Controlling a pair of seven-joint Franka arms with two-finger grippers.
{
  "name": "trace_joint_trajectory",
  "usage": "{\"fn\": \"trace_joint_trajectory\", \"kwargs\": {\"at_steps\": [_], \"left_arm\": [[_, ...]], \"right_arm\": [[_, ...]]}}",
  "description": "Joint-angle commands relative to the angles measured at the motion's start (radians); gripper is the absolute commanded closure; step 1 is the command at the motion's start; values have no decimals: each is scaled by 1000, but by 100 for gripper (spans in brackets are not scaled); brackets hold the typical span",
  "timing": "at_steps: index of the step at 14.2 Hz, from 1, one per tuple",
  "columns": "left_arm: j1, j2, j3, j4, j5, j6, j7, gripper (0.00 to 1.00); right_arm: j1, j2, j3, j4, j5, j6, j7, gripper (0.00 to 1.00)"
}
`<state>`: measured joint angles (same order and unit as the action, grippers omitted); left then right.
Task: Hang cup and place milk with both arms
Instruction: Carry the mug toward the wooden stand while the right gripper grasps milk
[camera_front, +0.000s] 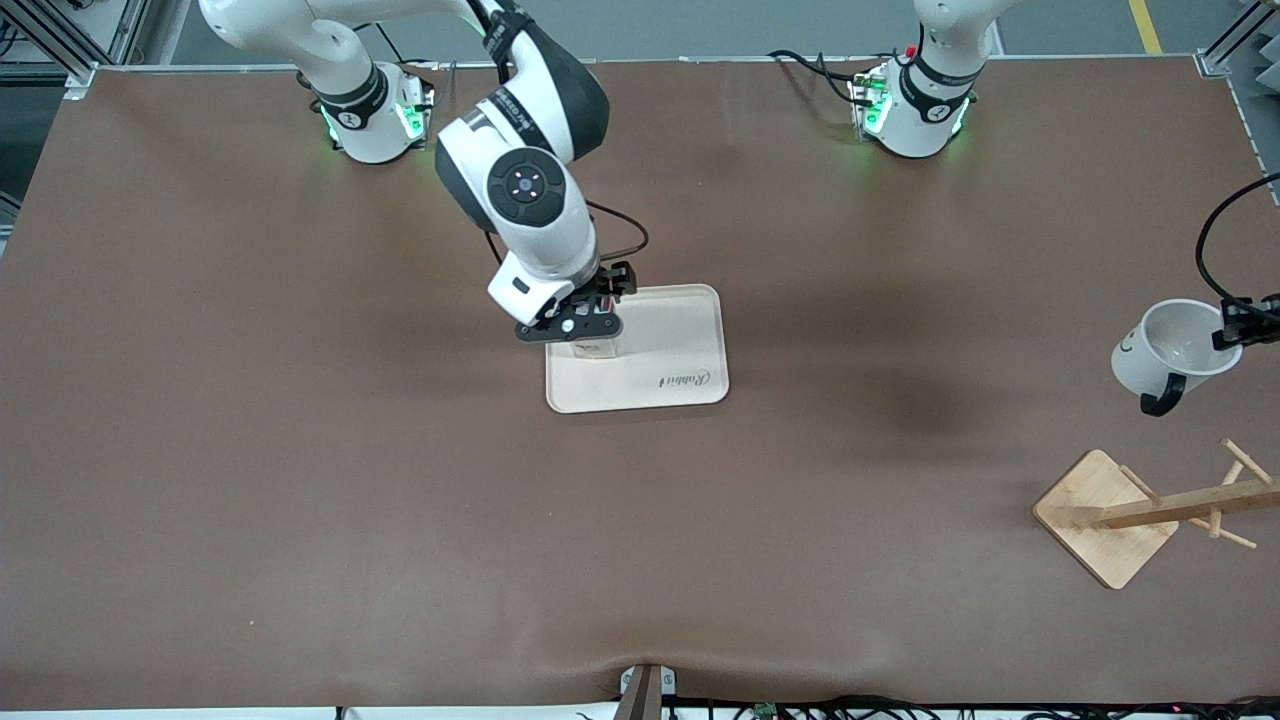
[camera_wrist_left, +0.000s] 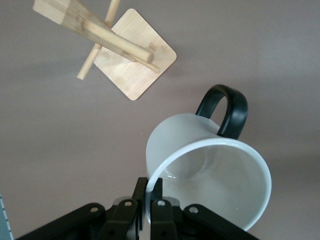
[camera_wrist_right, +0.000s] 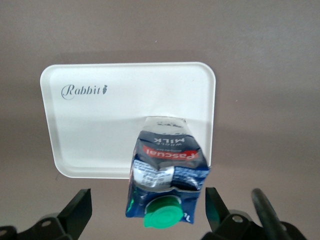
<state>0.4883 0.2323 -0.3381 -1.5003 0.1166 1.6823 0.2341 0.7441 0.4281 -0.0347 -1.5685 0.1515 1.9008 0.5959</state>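
The milk (camera_wrist_right: 167, 167), a dark blue carton with a green cap, stands upright on the pale tray (camera_wrist_right: 100, 130) near one edge. My right gripper (camera_wrist_right: 147, 196) is open, with a finger on each side of the carton's top and a gap on both sides. In the front view that gripper (camera_front: 580, 328) hides most of the milk (camera_front: 597, 349). My left gripper (camera_front: 1235, 330) is shut on the rim of the white cup (camera_front: 1170, 350) and holds it tilted in the air, black handle down. The cup (camera_wrist_left: 210, 170) also shows in the left wrist view, pinched by that gripper (camera_wrist_left: 150, 186).
A wooden mug rack (camera_front: 1100, 515) with pegs stands on the table at the left arm's end, nearer the front camera than the held cup; it also shows in the left wrist view (camera_wrist_left: 135, 65). The tray (camera_front: 680, 340) lies mid-table.
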Motion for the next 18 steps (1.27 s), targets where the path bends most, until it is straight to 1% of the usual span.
{"fn": "trace_joint_trajectory", "kwargs": {"at_steps": [1, 4, 6, 8, 11, 12, 13, 14, 15, 16, 17, 18], "left_arm": [[15, 64, -10, 74, -24, 2, 21, 100], [12, 84, -9, 100, -23, 30, 21, 100], [15, 99, -9, 112, -21, 34, 19, 100], [24, 105, -9, 120, -21, 66, 22, 100], [53, 127, -9, 120, -25, 106, 22, 100], [53, 133, -9, 121, -23, 118, 21, 100], [55, 137, -9, 121, -23, 128, 22, 100], [58, 145, -9, 123, -23, 135, 24, 100], [64, 151, -9, 135, -25, 139, 24, 100], [64, 163, -9, 144, -25, 139, 24, 100], [64, 166, -9, 146, -25, 139, 30, 100], [64, 168, -9, 147, -25, 139, 31, 100]], "right_arm": [[9, -2, -14, -25, 10, 7, 45, 0], [6, -2, -14, -34, -24, 0, 133, 0], [0, -2, -14, -53, -24, 4, 154, 0], [9, 4, -14, -54, -24, 10, 197, 0], [14, 27, -14, -61, -26, 32, 202, 0], [15, 29, -14, -70, -24, 44, 202, 4], [17, 29, -13, -70, -24, 50, 202, 26], [17, 29, -13, -68, -24, 46, 202, 60], [15, 27, -13, -62, -21, 41, 203, 84], [11, 26, -13, -55, -20, 35, 202, 97], [3, 18, -13, -47, -20, 32, 188, 100], [-6, 9, -14, -25, -17, -3, 188, 100]]}}
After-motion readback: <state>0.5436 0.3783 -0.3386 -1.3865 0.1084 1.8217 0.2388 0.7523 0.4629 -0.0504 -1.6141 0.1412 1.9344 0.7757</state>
